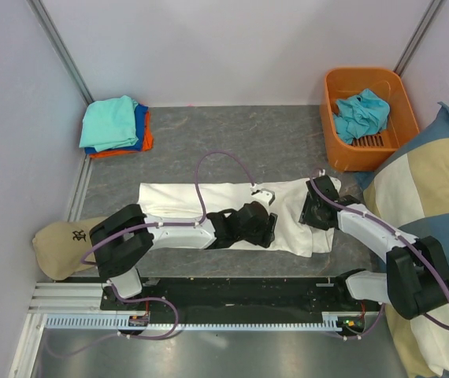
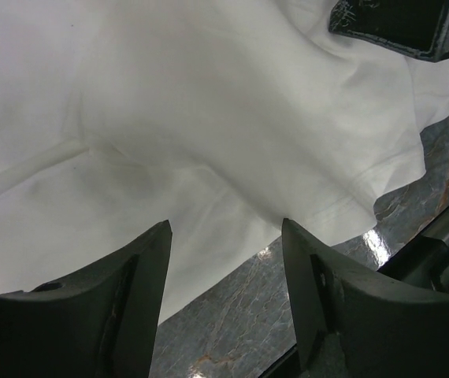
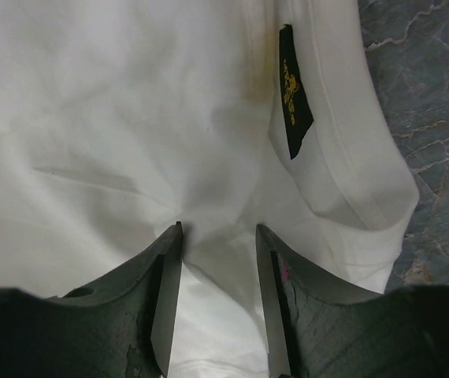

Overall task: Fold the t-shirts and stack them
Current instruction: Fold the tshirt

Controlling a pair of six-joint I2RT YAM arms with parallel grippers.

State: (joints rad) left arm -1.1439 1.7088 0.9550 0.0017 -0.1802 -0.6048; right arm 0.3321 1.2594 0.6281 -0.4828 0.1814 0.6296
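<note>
While the white t-shirt [image 1: 173, 197] lies spread across the middle of the table [image 1: 232, 134], your left gripper [image 2: 224, 228] stands wide over its edge. Your right gripper [image 3: 218, 230] is narrower beside the black label [image 3: 294, 90], with cloth bunched between its fingers, and you cannot tell whether it pinches.

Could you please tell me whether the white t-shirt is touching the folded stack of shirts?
Apart. The top view shows bare grey table between the white t-shirt and the folded stack in the far left corner.
</note>
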